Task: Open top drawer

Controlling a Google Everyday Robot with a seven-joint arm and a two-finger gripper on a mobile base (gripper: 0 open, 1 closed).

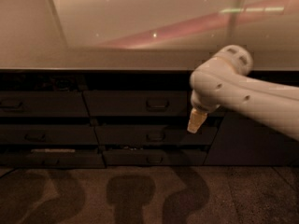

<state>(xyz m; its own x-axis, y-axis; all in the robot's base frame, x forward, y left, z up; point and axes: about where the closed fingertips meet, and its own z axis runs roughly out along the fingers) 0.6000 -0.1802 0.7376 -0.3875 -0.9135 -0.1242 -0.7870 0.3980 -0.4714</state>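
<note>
- A long, pale counter (140,59) runs across the wall, with rows of dark drawers under it.
- The top drawer (121,102) is the tall, wide front in the middle column, directly below the counter's edge.
- Its small loop handle (157,105) sits at the centre of the front, and nothing touches it.
- That front looks flush with the drawer to its left, so it appears to be shut.
- A thick white arm (252,97) reaches in from the right and bends downward at a rounded joint.
- The gripper (195,122) is the tan tip hanging from that joint and pointing down and slightly left.
- The gripper is just below the top drawer's right part, lower than the handle and apart from it.
- I cannot tell whether the gripper is open or closed, and I see nothing held in it.
- The gripper's tip hangs in front of the right end of the middle drawer (140,135).
- Below that is the bottom drawer (140,158).
- On the left, the lowest drawer (51,158) shows a pale strip along its top edge.
- To the right of the drawers is a plain dark panel (247,143).
- The brown floor (261,195) carries three rounded shadows (131,190).
</note>
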